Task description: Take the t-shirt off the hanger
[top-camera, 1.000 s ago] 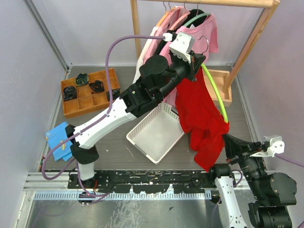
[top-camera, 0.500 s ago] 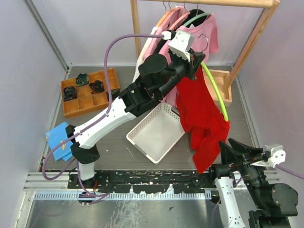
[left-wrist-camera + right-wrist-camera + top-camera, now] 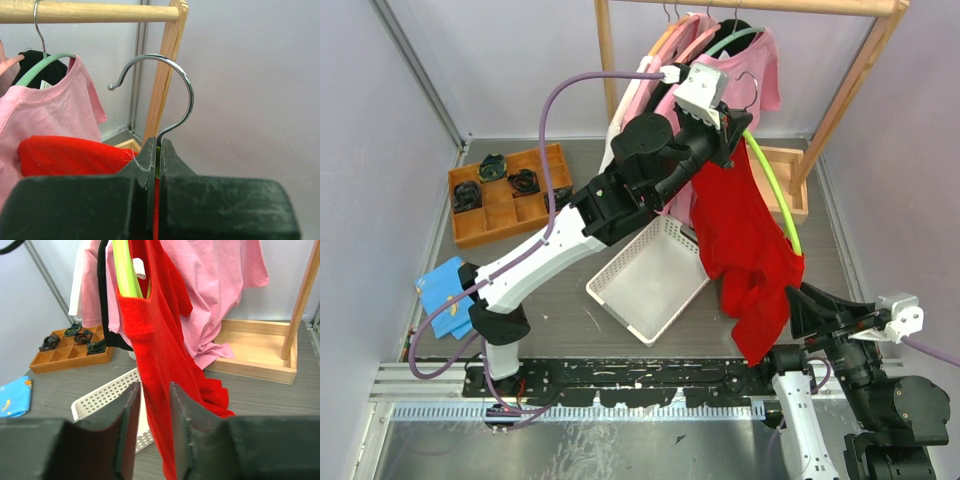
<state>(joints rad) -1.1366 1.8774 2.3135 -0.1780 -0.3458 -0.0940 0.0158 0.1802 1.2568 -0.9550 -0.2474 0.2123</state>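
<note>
The red t-shirt (image 3: 745, 250) hangs in long crumpled folds from the lime-green hanger (image 3: 775, 190), with one hemmed opening threaded on the hanger's lower arm and the rest drooping just right of the white basket (image 3: 620, 290). The left gripper (image 3: 157, 150) is clenched on the hanger's neck under its metal hook (image 3: 175, 85). The right gripper (image 3: 155, 390) has its fingers parted, released, with the shirt's lower cloth showing in the gap.

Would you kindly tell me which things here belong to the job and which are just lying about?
Job: red t-shirt, green hanger, left gripper, right gripper.
Lying about: white basket, orange tray, blue cloth, pink shirts, wooden box.
</note>
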